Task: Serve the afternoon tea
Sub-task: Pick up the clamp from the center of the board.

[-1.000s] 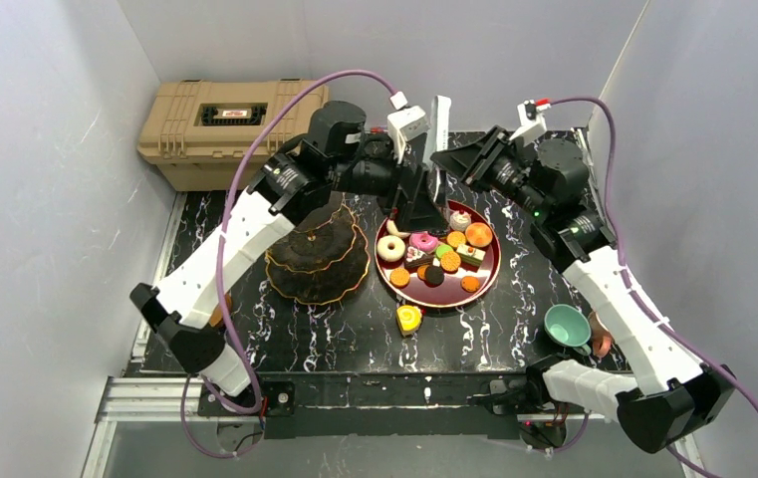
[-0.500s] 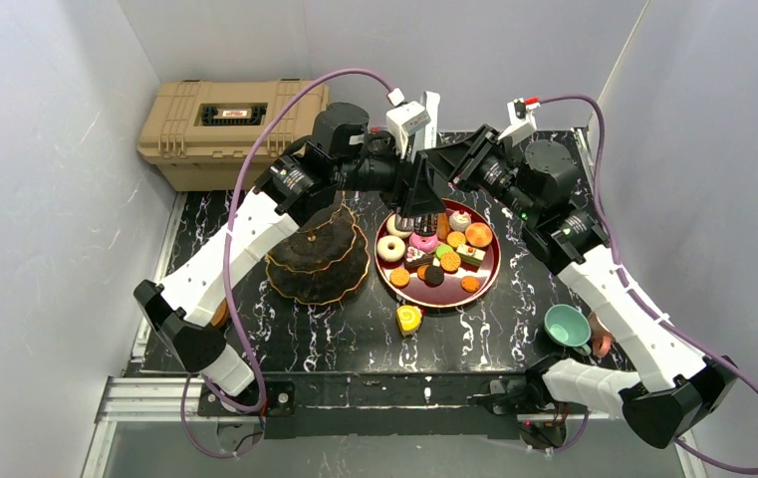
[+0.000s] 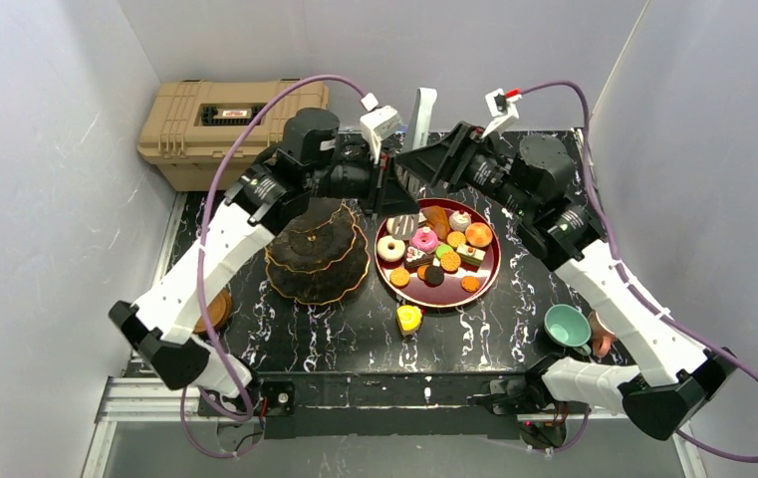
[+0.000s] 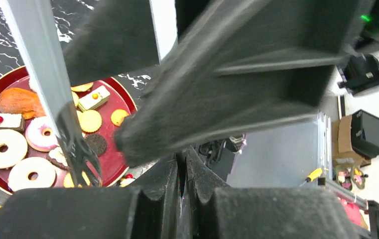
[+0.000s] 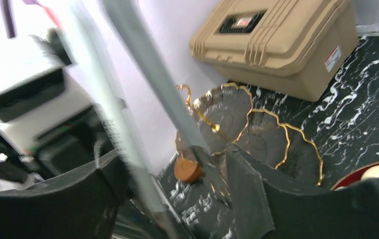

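Silver tongs (image 3: 420, 105) stand upright at the back centre, where both grippers meet above the red plate (image 3: 491, 284) of toy sweets (image 3: 424, 239). My left gripper (image 3: 399, 194) (image 4: 182, 159) is shut, and a thin pale edge of the tongs (image 4: 40, 64) shows between its pads. My right gripper (image 3: 409, 164) (image 5: 172, 159) is open, with the tongs' arms (image 5: 162, 84) running between its fingers. The three-tier stand (image 3: 317, 261) (image 5: 257, 134) sits left of the plate. A yellow roll cake (image 3: 409, 319) lies on the table in front.
The tan case (image 3: 225, 119) (image 5: 277, 40) stands at the back left. At the right front are a teal cup (image 3: 567, 326) and a pinkish-brown cup (image 3: 602, 339). A saucer (image 3: 217, 311) lies at the left edge. Walls close in on both sides.
My left gripper has gone from wide open to shut, and my right gripper has opened. Both grippers and the tongs have shifted left.
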Available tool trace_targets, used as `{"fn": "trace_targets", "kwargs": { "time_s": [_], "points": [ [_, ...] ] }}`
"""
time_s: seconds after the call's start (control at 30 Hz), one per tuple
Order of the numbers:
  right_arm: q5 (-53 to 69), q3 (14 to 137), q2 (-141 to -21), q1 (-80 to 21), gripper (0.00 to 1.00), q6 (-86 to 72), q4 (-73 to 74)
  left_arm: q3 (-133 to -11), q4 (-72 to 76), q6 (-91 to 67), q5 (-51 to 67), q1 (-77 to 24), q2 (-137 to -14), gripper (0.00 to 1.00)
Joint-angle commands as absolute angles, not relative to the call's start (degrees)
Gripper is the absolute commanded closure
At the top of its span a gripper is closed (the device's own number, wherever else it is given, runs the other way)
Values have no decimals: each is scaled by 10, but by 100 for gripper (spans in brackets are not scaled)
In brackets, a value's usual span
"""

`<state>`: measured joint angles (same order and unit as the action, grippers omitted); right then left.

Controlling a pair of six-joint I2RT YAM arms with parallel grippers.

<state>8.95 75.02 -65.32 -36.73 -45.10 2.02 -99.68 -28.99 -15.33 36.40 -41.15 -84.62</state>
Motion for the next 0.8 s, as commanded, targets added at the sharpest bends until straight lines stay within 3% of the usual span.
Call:
{"fn": "trace_targets", "kwargs": {
  "time_s": [0.0,0.03,0.23,0.33,0.43,0.77],
  "points": [
    [294,786,-681,-342,10,-388,81,-983,-312,-91,428,-400,-763,100],
    [351,790,-687,-331,2,-370,94,-976,-323,-82,433,-395,-751,100],
    [570,809,-686,-278,2,-247,177,-904,-346,-102,540,-354,-693,100],
    [624,806,-682,-280,2,-306,65,-880,-331,-127,574,-354,-678,100],
    [608,756,-652,-280,2,-403,-121,-862,-301,-151,571,-354,-669,100],
    [454,640,-581,-295,2,-436,-288,-838,-144,-313,539,-324,-680,100]
  ]
}}
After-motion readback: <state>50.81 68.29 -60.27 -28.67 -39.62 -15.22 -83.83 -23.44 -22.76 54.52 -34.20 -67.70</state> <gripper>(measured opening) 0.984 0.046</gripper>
